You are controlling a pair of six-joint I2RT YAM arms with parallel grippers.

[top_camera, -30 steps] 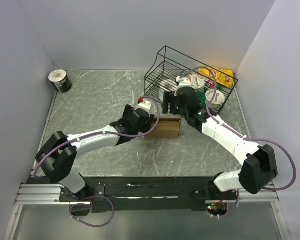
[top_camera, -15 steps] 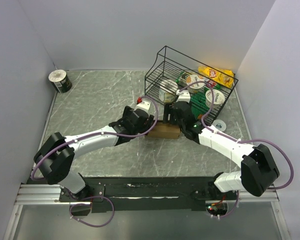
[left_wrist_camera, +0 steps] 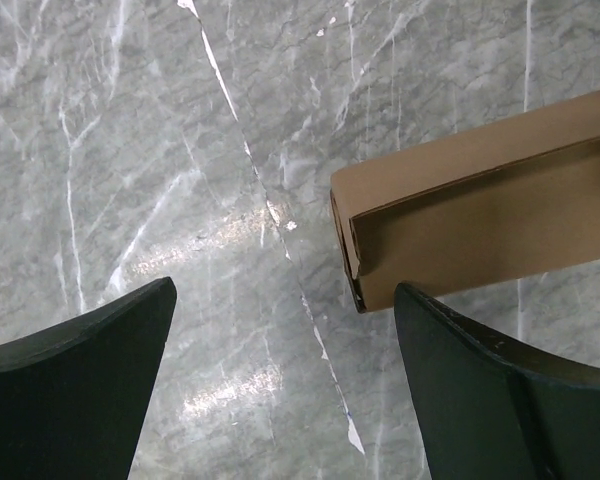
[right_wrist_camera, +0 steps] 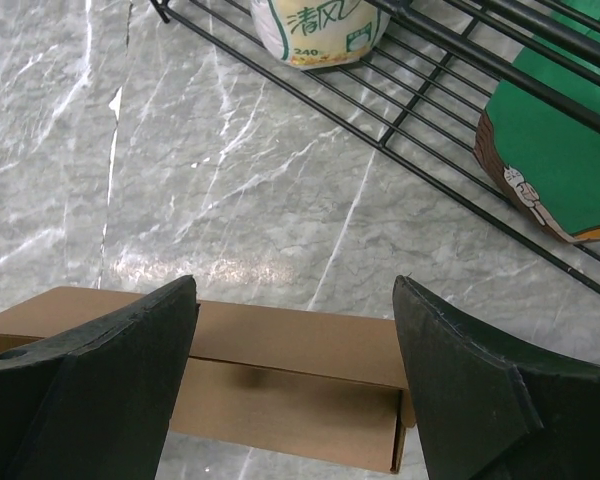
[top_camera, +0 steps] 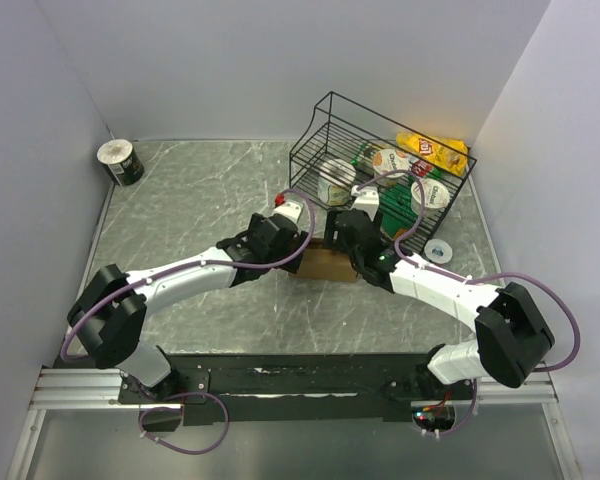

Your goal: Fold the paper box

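Note:
The paper box (top_camera: 327, 264) is a small shallow brown cardboard box lying on the marble table between the two arms. In the left wrist view its end (left_wrist_camera: 480, 200) lies by the right finger, outside the jaws. My left gripper (left_wrist_camera: 285, 380) is open and empty over bare table just left of the box. In the right wrist view the box (right_wrist_camera: 280, 370) lies under and between the fingers. My right gripper (right_wrist_camera: 295, 370) is open and holds nothing, hovering above the box's far side.
A black wire basket (top_camera: 380, 165) with packaged goods stands just behind the box; its wires (right_wrist_camera: 400, 110) show close ahead in the right wrist view. A yellow snack bag (top_camera: 435, 152) lies at its back right. A tape roll (top_camera: 119, 161) stands at the far left corner.
My right gripper has moved down over the box. The left gripper has shifted slightly. The box stays in place.

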